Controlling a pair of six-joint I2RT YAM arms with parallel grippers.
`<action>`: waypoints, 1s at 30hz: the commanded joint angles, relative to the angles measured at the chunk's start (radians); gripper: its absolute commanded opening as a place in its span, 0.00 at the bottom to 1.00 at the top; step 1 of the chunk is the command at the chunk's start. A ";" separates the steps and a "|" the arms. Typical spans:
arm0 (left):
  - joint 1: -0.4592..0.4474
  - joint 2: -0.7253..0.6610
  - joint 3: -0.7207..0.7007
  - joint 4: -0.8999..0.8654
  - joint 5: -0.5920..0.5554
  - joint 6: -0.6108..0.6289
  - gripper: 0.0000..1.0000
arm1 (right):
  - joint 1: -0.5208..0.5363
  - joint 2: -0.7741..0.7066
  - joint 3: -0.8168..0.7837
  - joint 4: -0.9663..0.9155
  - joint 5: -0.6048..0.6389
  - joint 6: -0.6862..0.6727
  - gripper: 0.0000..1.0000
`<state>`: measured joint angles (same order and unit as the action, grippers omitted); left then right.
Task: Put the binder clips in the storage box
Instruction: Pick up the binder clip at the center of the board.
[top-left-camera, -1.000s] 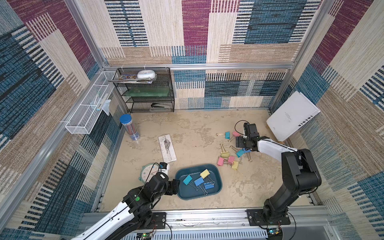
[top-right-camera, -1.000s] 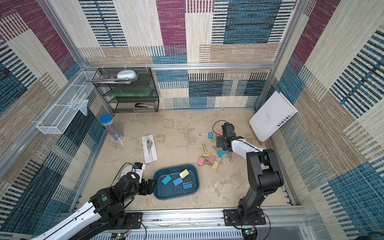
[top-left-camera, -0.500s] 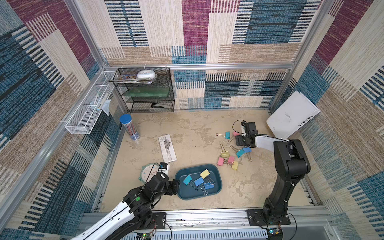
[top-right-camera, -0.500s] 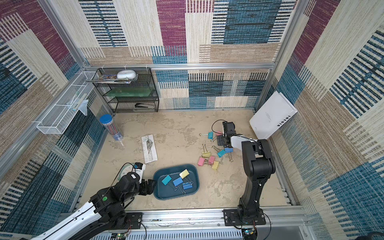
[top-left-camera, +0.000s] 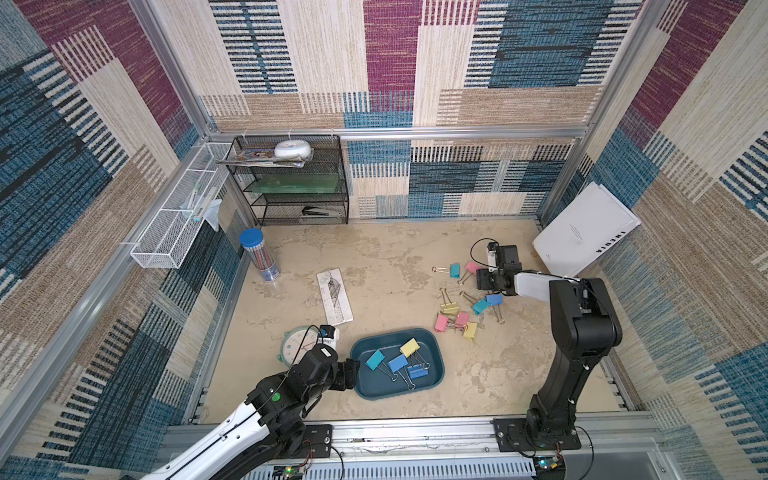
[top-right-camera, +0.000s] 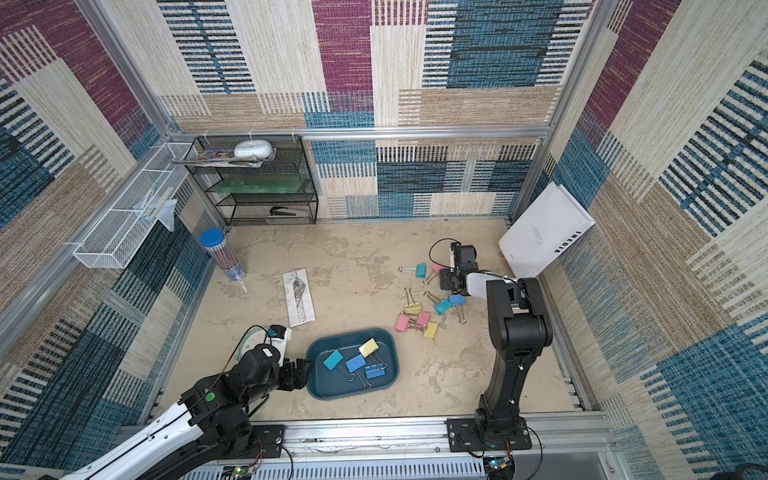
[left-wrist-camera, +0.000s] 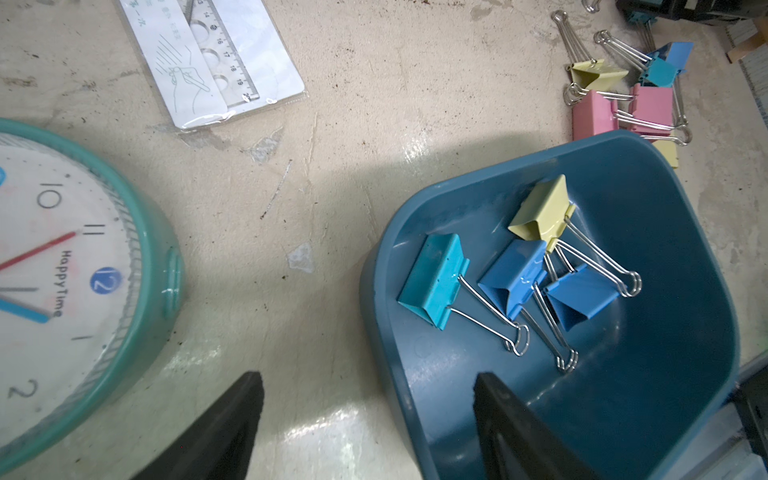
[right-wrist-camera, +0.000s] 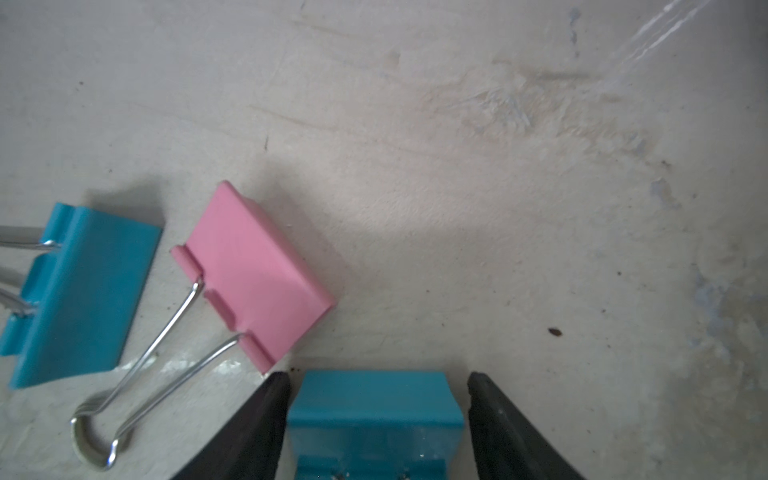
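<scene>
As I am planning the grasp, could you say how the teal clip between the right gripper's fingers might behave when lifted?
The teal clip looks like stiff folded metal, so probably won't deform. Its smooth faces may slip between the fingers.

Black mesh shelf rack (top-left-camera: 299, 183) set against the back wall, stapler (top-left-camera: 320, 212) kept on its lowest shelf, white wire basket (top-left-camera: 174, 232) hung on the left wall, blue-lidded pencil tube (top-left-camera: 259, 257) stood below it, sleeved ruler (top-left-camera: 334, 297) laid flat, teal clock (top-left-camera: 293, 345) laid face up, white book (top-left-camera: 586, 230) leaned against the right wall.
</scene>
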<state>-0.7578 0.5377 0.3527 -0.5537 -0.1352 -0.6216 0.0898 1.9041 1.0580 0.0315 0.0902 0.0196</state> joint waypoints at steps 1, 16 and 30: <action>0.000 -0.001 0.006 0.003 -0.012 0.007 0.84 | 0.000 0.010 -0.010 -0.056 -0.001 0.016 0.63; 0.000 0.000 0.006 0.004 -0.010 0.008 0.84 | 0.000 -0.220 -0.036 -0.039 0.023 0.017 0.57; 0.000 -0.016 0.004 0.000 -0.014 0.006 0.83 | 0.341 -0.462 -0.078 -0.035 -0.294 -0.038 0.56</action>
<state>-0.7578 0.5274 0.3527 -0.5541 -0.1352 -0.6216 0.3447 1.4624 0.9916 -0.0093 -0.1410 -0.0181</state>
